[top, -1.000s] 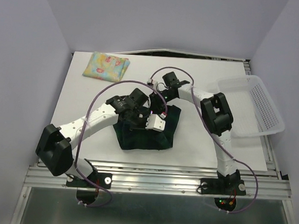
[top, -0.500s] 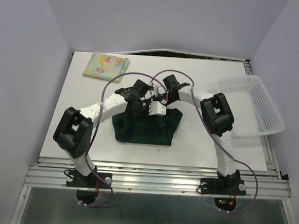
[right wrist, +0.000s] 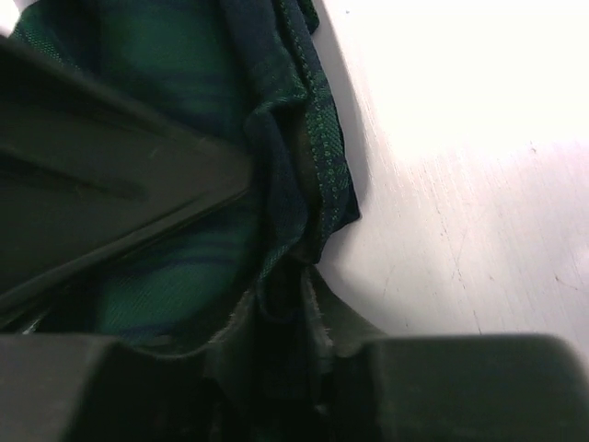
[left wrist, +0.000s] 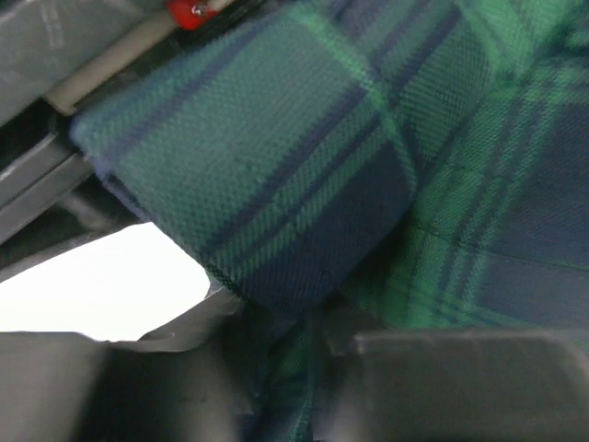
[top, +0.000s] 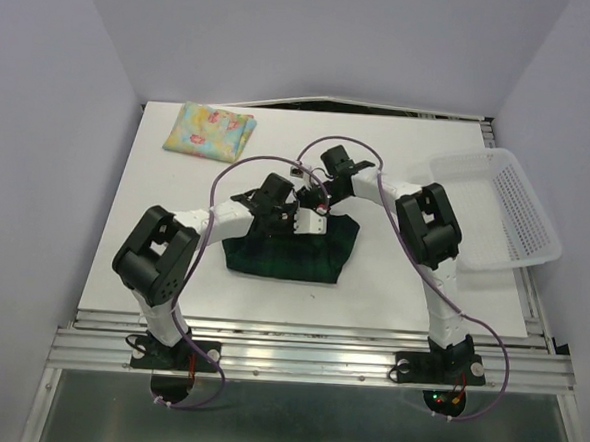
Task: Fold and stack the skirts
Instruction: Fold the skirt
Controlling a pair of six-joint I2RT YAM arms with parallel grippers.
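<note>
Pinching plaid skirt (top: 283, 260) at far edge — right pincer (right wrist: 299, 368); left pincer (left wrist: 308, 373) alongside.

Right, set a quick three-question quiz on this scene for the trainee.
1. True or false: the floral skirt lies on top of the plaid skirt.
2. Where on the table is the white basket? A: left edge. B: right edge. C: centre.
3. Which skirt fills both wrist views?

Key: 1 false, they lie apart. 2 B. 3 the plaid skirt.
</note>
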